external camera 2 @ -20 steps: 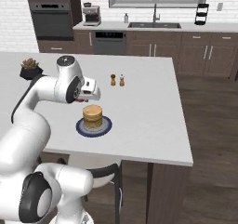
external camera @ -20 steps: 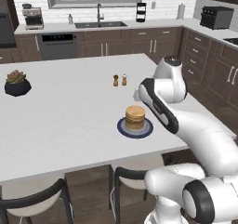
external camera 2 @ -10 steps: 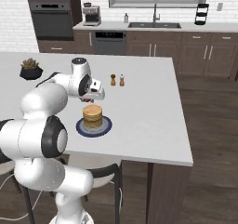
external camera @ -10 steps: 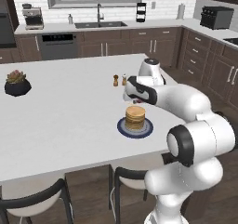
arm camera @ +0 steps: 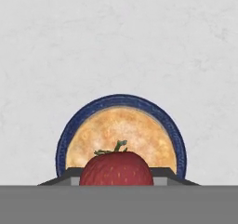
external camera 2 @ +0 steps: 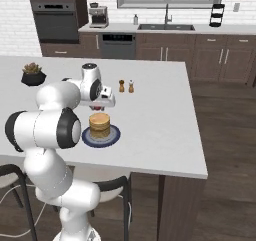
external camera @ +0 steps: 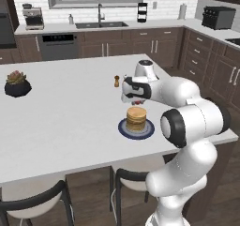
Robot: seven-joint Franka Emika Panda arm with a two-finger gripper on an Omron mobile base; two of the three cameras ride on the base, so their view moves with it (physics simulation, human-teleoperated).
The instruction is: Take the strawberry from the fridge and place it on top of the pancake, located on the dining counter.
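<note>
Overhead, gripper (arm camera: 117,174) pointing down, clasping strawberry (arm camera: 116,168), above pancake (arm camera: 122,137)

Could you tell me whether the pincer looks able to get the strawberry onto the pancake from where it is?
Probably yes: the pincer, shut on the strawberry, hangs above the pancake with nothing between.

Your white counter (external camera: 65,122) carries a blue plate (external camera: 123,130) with the pancake (external camera: 136,118), two small shakers (external camera 2: 125,86) near it, and a potted plant (external camera: 17,83) well apart.
</note>
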